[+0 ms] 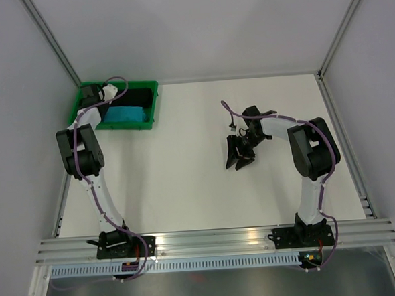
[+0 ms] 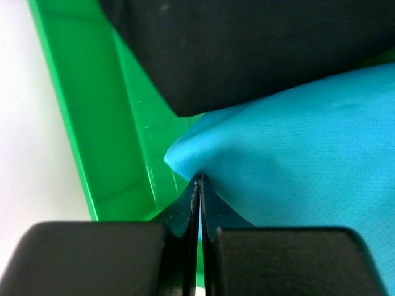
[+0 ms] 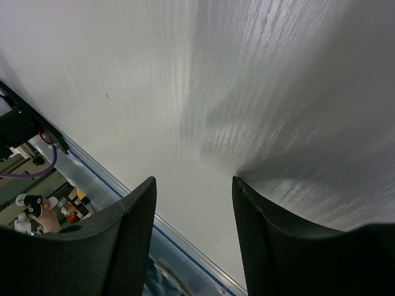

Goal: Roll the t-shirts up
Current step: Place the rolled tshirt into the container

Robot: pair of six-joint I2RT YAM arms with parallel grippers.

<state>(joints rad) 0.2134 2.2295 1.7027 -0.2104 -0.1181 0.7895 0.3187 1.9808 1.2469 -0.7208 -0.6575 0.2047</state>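
Note:
Both t-shirts lie in the green tray (image 1: 153, 109) at the far left: a teal one (image 1: 125, 115) and, behind it, a black one (image 1: 138, 96). My left gripper (image 1: 107, 103) reaches down into the tray. In the left wrist view its fingertips (image 2: 199, 180) are pressed together on a bunched edge of the teal t-shirt (image 2: 296, 154), with the black t-shirt (image 2: 247, 49) just beyond and the tray wall (image 2: 105, 123) to the left. My right gripper (image 1: 240, 160) hovers over the bare white table right of centre, open (image 3: 194, 180), with nothing between its fingers.
The tray sits against the back left corner, close to the left wall. The white table (image 1: 186, 175) is walled on three sides. An aluminium rail (image 1: 216, 239) carrying the arm bases runs along the near edge.

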